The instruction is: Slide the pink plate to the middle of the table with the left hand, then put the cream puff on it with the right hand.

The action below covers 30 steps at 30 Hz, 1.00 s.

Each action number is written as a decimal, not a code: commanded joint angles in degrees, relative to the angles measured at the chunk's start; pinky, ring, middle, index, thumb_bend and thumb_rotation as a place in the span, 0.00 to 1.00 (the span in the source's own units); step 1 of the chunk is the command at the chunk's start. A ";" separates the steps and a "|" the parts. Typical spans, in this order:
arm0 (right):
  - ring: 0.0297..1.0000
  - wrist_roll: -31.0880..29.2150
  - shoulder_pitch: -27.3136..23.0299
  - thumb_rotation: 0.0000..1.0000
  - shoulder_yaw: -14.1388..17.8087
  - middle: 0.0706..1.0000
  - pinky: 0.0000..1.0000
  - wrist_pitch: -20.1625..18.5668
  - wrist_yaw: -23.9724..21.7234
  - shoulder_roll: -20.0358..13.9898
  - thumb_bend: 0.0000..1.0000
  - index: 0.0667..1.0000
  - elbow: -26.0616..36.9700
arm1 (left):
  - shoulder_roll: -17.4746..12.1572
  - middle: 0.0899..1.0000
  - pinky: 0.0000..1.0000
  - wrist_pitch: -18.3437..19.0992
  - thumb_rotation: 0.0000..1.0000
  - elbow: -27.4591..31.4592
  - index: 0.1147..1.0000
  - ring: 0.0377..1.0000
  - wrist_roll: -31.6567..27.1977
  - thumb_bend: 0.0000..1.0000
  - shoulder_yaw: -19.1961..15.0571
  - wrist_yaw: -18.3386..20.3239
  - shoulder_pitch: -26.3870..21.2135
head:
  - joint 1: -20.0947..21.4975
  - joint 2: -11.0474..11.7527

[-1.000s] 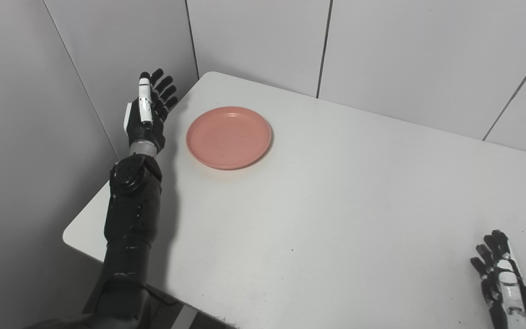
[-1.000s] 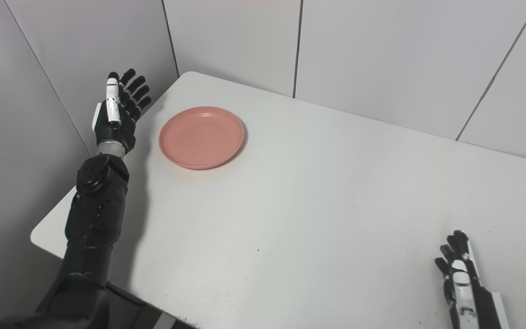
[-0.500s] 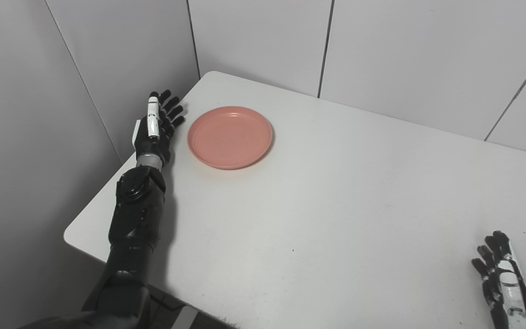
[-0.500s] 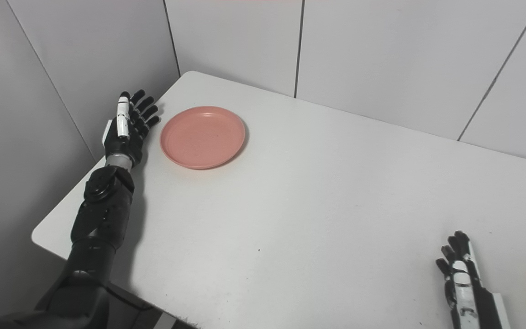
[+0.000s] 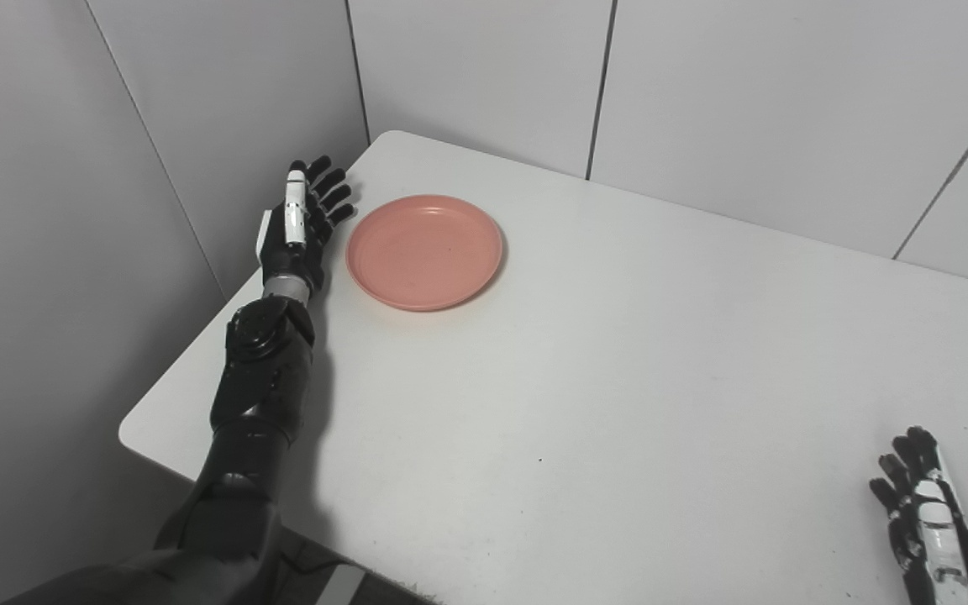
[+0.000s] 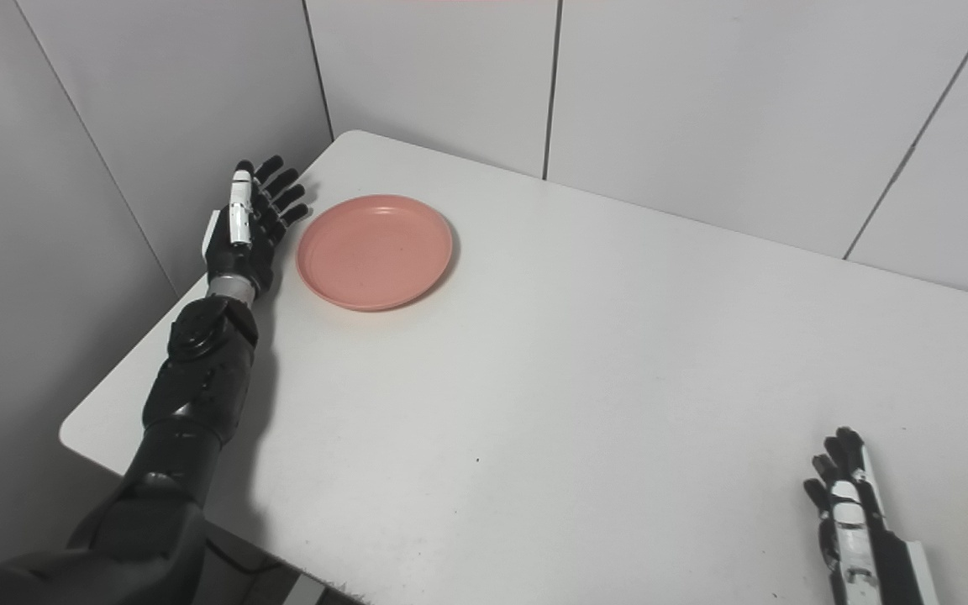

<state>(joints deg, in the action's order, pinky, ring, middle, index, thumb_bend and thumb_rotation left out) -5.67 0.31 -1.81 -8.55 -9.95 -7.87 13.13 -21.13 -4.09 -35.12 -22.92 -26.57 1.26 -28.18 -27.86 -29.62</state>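
Left eye view, white table (image 5: 618,353), grey panelled walls (image 5: 744,101), both hands spread, holding nothing

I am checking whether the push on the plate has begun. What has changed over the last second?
The left hand, open with fingers apart, has come down and in toward the table, and now sits close beside the left rim of the round pink plate; contact cannot be confirmed. The plate has not moved. The right hand stays open at the near right of the white table.

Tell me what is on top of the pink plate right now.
Nothing: the pink plate lies bare on the white table. What is beneath the plate stays hidden.
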 commanded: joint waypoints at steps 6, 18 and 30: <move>1.00 1.05 0.86 1.00 -0.37 1.00 1.00 -1.90 0.46 -0.24 0.00 1.00 1.72 | 0.93 0.81 0.83 1.29 1.00 0.45 0.79 0.82 -0.61 0.41 1.52 0.80 -0.81 | 0.65 -0.37; 1.00 0.52 0.95 1.00 -0.54 1.00 1.00 -0.73 0.44 -0.22 0.00 1.00 1.56 | 5.27 0.82 0.83 4.34 1.00 7.04 0.79 0.83 -0.48 0.40 4.24 -0.24 1.92 | 1.71 -1.33; 1.00 -0.13 0.73 1.00 -0.57 1.00 1.00 -0.72 0.18 -0.10 0.00 1.00 0.68 | 8.18 0.81 0.83 6.08 1.00 9.79 0.78 0.82 -0.82 0.41 6.29 0.68 3.35 | 3.30 -2.38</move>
<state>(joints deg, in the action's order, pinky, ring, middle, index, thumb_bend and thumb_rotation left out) -5.35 0.82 -2.37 -8.74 -9.35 -7.81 13.89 -13.70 -0.69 -25.04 -23.03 -20.79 1.37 -25.39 -24.61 -31.99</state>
